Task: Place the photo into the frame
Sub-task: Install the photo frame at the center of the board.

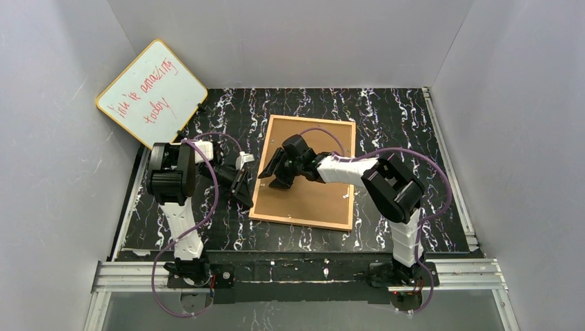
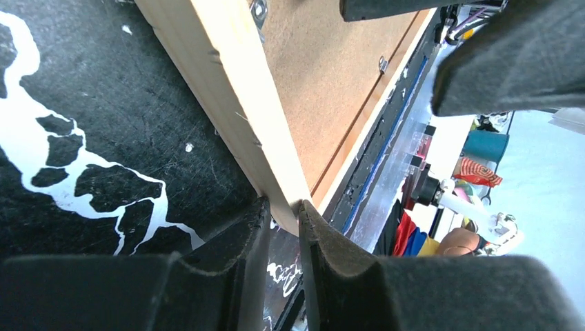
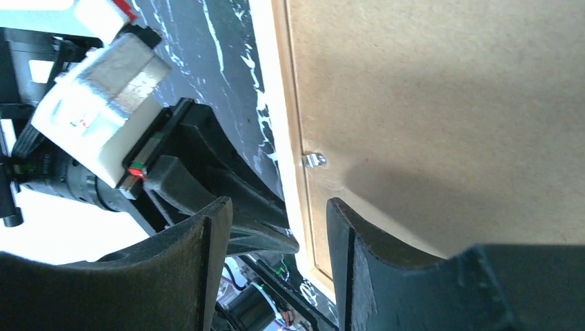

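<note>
Yellow-rimmed whiteboard [image 1: 152, 93] with red writing leans in the corner, up and left of the frame [image 1: 301, 222], well apart from it. Grey walls [image 1: 290, 41] close in on three sides. Purple cables [image 1: 207, 200] loop off both arms, and the right arm's one arcs over the frame's far right part.

The frame lies face down on the black marbled bench [image 1: 414, 138], brown backing board [image 1: 314, 196] up. A small metal tab [image 3: 314, 160] sits on the board just inside the frame's left rail.

The left claw [image 1: 247, 198] comes in low from the left of the frame, clenched on the frame's left rail near its near-left corner. Its wrist view shows the light wood pinched between the two pads. The right claw [image 1: 274, 178] hovers over the frame's left part, released and grasping nothing, with one finger outside the left rail and the other over the board. The two claws crowd each other at that rail.

A wide strip of bench shows right of the frame and beyond its far edge. Between the frame's near edge and the aluminium rail [image 1: 296, 272] the strip is narrower.
</note>
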Action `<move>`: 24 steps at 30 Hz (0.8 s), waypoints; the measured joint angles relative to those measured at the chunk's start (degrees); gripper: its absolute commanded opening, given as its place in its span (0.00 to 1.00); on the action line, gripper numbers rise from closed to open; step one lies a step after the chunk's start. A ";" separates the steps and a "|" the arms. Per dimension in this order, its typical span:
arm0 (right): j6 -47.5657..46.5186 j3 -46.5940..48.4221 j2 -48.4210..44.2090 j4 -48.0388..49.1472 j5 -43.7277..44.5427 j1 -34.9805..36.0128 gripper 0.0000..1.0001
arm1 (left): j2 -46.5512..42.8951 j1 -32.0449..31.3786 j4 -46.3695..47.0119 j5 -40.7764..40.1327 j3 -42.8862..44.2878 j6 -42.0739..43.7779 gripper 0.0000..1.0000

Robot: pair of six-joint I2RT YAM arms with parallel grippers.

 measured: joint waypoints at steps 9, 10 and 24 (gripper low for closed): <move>1.31 1.44 1.42 1.38 -0.55 0.17 0.62 | 0.00 -0.02 0.70 0.26 -0.31 -1.55 0.21; 1.31 1.55 1.55 1.36 -0.48 0.13 0.63 | 0.00 -0.02 0.72 0.24 -0.31 -1.68 0.22; -14.32 19.12 5.77 -5.01 -3.82 -16.35 0.64 | 5.49 0.72 5.79 -3.02 23.12 -13.05 0.52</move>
